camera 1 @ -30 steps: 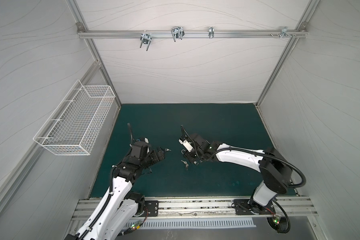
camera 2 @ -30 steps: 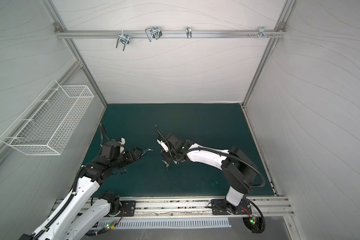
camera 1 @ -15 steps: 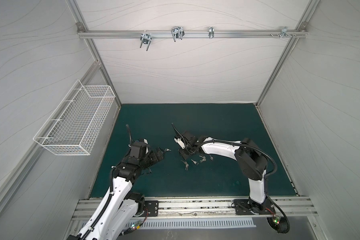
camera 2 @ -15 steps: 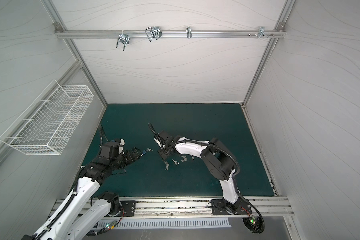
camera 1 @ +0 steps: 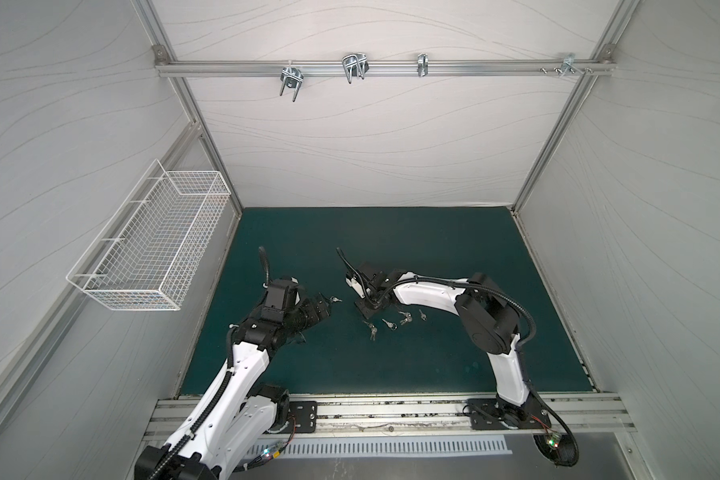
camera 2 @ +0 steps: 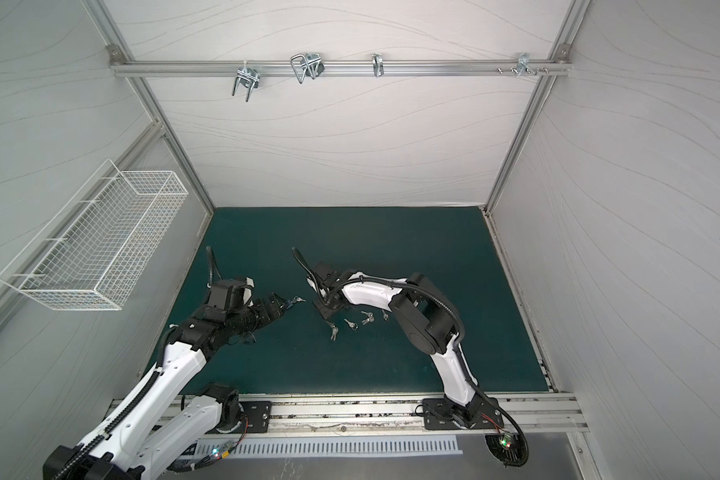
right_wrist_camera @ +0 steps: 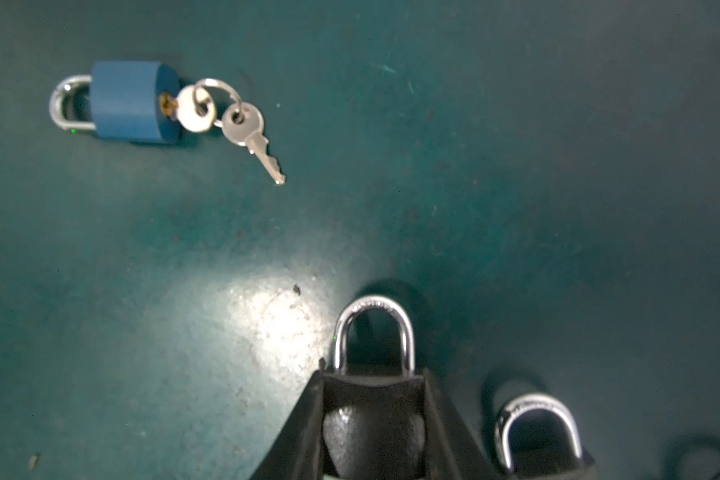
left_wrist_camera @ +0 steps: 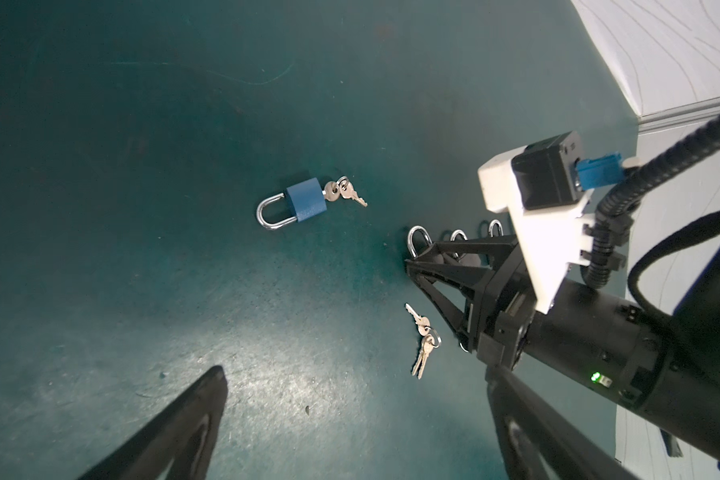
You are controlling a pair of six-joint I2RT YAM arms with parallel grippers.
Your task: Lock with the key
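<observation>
Top views: left gripper [camera 1: 323,304] wide open, low over the mat [camera 1: 433,257], tips just short of a key [camera 1: 336,299]. The lock body is too small to make out here. right gripper [camera 1: 365,306] is down on the mat near centre w/ sth dark between the jaws. Loose keys [camera 1: 388,323], approx 4 bunches, lie just beside it, none in a lock.

Left wrist: blue padlock [left_wrist_camera: 304,203] lies flat on its own, key pushed into its base, shackle looks seated on both legs. The left fingers are apart from it, nothing held.

Right wrist: right jaws narrow, clamped on a black padlock [right_wrist_camera: 374,304]. Its shackle looks closed; base hidden, so can't tell if a key is in. Second padlock [right_wrist_camera: 535,402] stands just beside it. A spare key [right_wrist_camera: 252,135] hangs on the ring from the inserted one.

Progress (my guess): blue one prob. done or nearly so, can't tell if the key was turned. The black ones are left: pick a key, insert, turn. Roughly early-to-mid.
</observation>
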